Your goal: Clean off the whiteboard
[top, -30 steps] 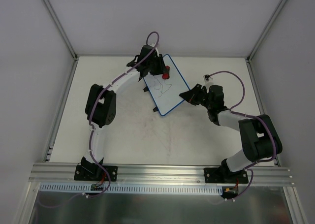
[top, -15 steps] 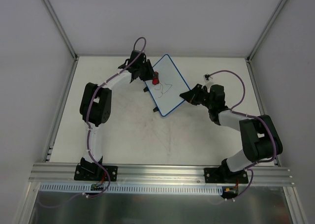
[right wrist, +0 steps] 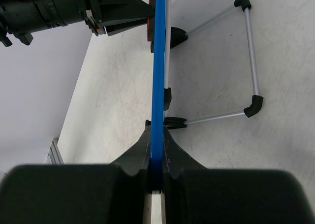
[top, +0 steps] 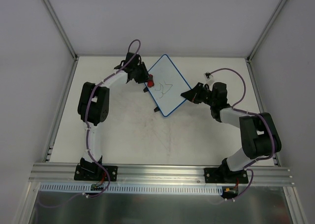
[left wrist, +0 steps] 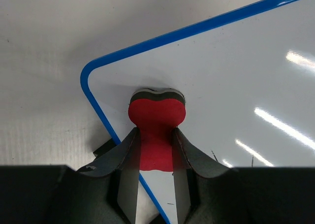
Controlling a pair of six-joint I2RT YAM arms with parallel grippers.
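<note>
The whiteboard [top: 167, 88], white with a thin blue rim, stands tilted at the back middle of the table, with thin dark scribbles [top: 165, 87] on its face. My left gripper [top: 146, 79] is shut on the red eraser [top: 150, 81], whose dark felt end presses on the board near its left corner. In the left wrist view the eraser [left wrist: 156, 123] sits between the fingers of the left gripper [left wrist: 154, 132], on the whiteboard [left wrist: 236, 81]. My right gripper [top: 189, 95] is shut on the board's right edge. Its wrist view shows the gripper [right wrist: 156, 135] clamping the blue rim [right wrist: 158, 61] edge-on.
A folding wire stand [right wrist: 251, 61] with black corner pieces props the board from behind. A small white plug on a purple cable [top: 208, 76] is attached at my right wrist. White walls close in the table, and an aluminium rail [top: 162, 172] runs along the near edge.
My left gripper has swept the eraser leftwards across the board, from its upper middle to its left corner. The board has swung slightly. The right gripper keeps its hold.
</note>
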